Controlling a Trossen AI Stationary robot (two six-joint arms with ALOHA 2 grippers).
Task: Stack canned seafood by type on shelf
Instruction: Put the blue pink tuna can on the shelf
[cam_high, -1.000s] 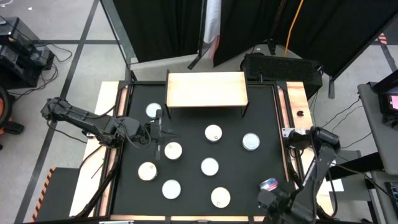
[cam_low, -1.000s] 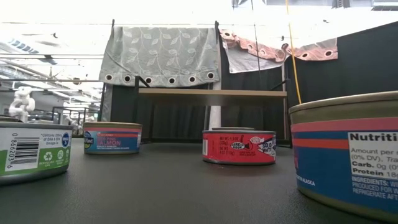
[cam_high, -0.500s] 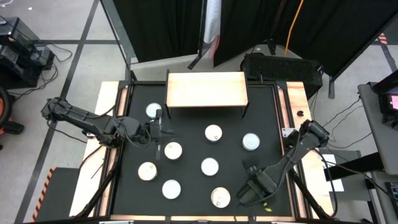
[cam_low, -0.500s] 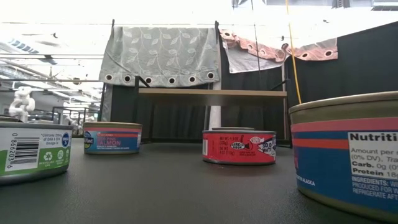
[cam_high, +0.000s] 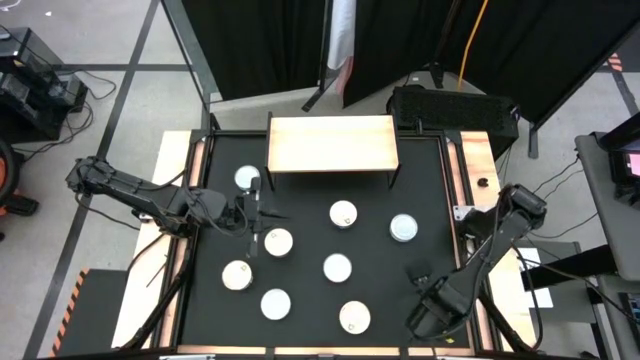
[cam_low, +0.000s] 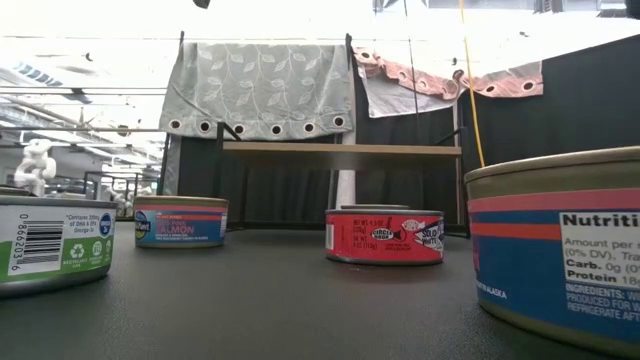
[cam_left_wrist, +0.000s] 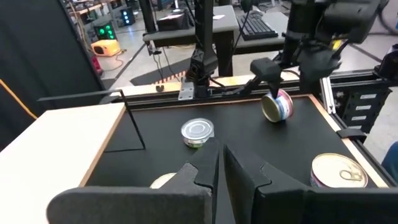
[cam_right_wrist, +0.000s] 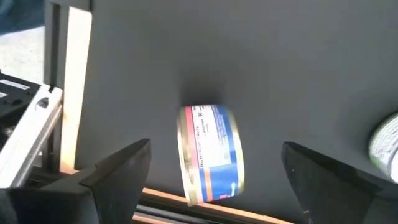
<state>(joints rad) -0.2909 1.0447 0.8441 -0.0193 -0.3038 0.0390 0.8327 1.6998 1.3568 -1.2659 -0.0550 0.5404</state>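
Several canned seafood tins (cam_high: 337, 267) lie lid-up on the black mat in front of the shelf (cam_high: 332, 143), a light wood top on thin dark legs, which has nothing on it. A blue-labelled tin (cam_right_wrist: 210, 155) stands on its edge near the table's near right corner. My right gripper (cam_right_wrist: 216, 146) hangs open above it, a finger on either side, well apart from it. The arm hides this tin in the high view. My left gripper (cam_high: 255, 212) waits shut at the mat's left, between two tins.
The mat's wooden border (cam_right_wrist: 78, 93) runs close beside the blue tin. Green (cam_low: 50, 245), blue (cam_low: 180, 222) and red (cam_low: 385, 237) tins stand in the low view before the shelf (cam_low: 340, 150). A silvery tin (cam_high: 405, 228) lies toward the far edge from my right arm.
My right arm has swung from the near right corner toward the table's left, then back toward the right. The blue tin lay in view beside it a second ago; now the arm covers it in the high view. The other tins and my left arm have kept still.
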